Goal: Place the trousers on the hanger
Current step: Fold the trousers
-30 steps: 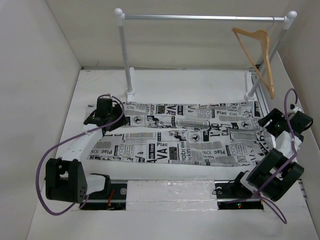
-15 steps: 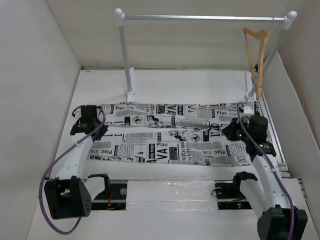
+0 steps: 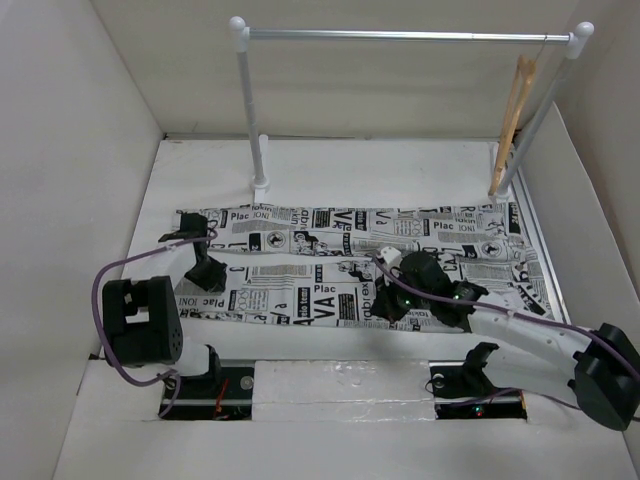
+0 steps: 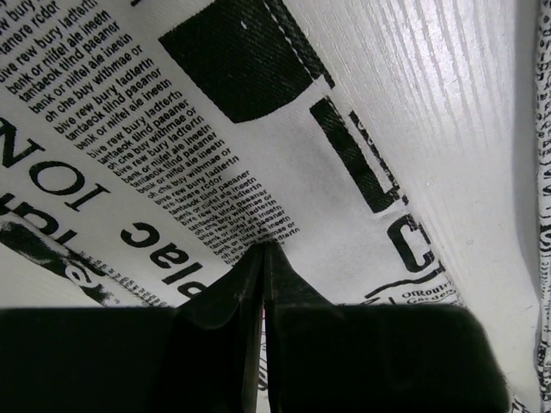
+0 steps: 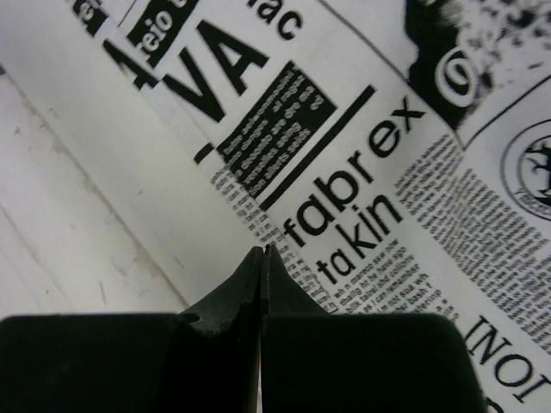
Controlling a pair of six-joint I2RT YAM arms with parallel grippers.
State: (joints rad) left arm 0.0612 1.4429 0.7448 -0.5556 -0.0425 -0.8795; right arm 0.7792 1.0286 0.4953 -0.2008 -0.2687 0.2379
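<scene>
I see my left gripper (image 4: 263, 248) pinched together, right over the trousers (image 3: 300, 262) on the bench (image 3: 340, 165). My right gripper (image 5: 263, 250) is together too. The hanger (image 3: 516, 105) hangs well apart.

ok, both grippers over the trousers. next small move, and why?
Probably open both and pinch the cloth. The left gripper and right gripper sit closed over the flat trousers, no fabric visibly between them; the hanger hangs apart on the rail.

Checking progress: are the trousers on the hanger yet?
No, the trousers lie flat on the table while the hanger hangs bare on the rail.
</scene>
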